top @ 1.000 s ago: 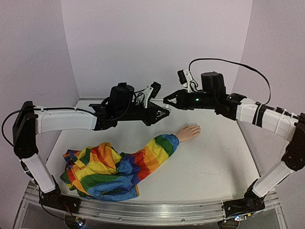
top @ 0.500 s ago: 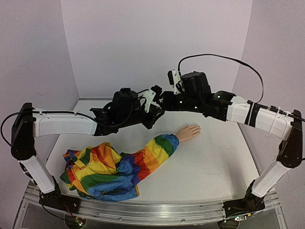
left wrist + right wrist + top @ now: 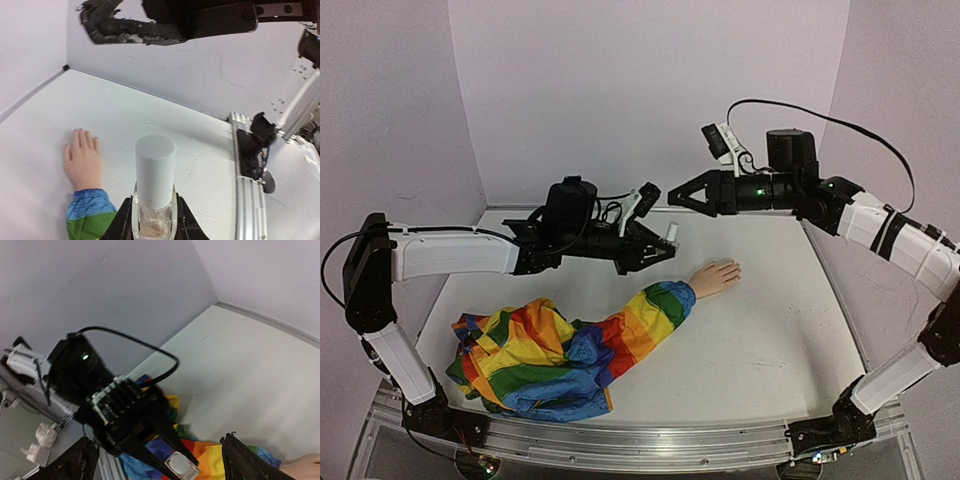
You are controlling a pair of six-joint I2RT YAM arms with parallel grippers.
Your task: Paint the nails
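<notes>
White table (image 3: 770, 340) noted under both arms. Rainbow-striped fabric sleeve (image 3: 560, 350) is heaped at near left, its cuff stretched toward the centre. Left gripper (image 3: 665, 240) is held above the table just beyond the cuff, jaws clenched on the small clear bottle (image 3: 152, 227). Right gripper (image 3: 678, 197) is poised near it, apart, jaws spread wide with nothing between them. Small pale peach mannequin hand (image 3: 715, 276) is laid flat on the table beyond the cuff, fingers pointing away from the sleeve. White cylindrical cap (image 3: 155, 170) is seen upright on the bottle, clear of the left jaws. Nails (image 3: 84, 135) are at the fingertips, too small to be made out singly.

Hand is judged light and stiff, its sleeve soft; sliding under a brush is likely. Cap is judged smooth and is best taken at its side wall, above the left jaws.
</notes>
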